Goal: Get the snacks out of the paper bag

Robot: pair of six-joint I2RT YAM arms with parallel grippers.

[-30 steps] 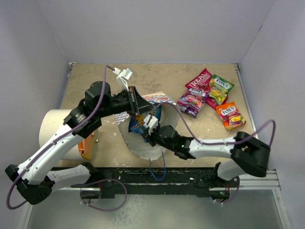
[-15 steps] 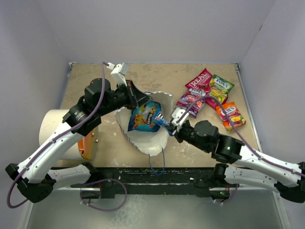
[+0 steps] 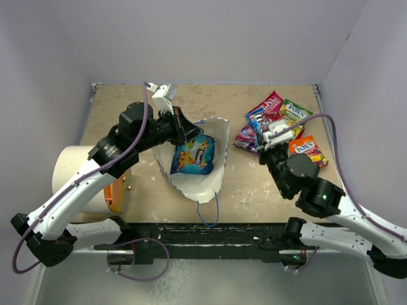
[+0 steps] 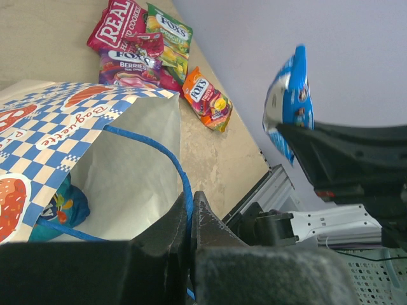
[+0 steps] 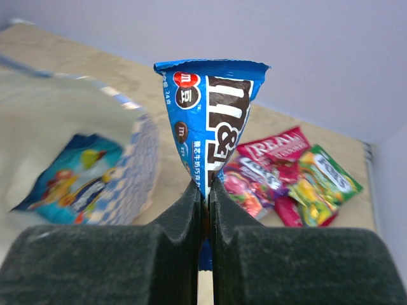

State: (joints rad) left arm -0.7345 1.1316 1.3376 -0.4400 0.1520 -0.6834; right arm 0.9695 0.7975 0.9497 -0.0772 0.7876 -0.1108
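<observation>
My right pincer (image 5: pixel 205 187) pinches a blue packet (image 5: pixel 219 108), upright above it; my left pincer (image 4: pixel 191 202) clamps the cord (image 4: pixel 170 157) of the bag (image 4: pixel 130 171).

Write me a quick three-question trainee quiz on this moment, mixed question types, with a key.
1. True or false: the right gripper is shut on a blue M&M's packet, held up in the air.
2. Pick one. The left gripper is pinching which part of the paper bag?
A. its blue cord handle
B. its bottom edge
C. its orange patch
3. Short answer: how many packets can be seen inside the paper bag?

Key
1. True.
2. A.
3. One, a light blue packet lying in the open bag.
</observation>
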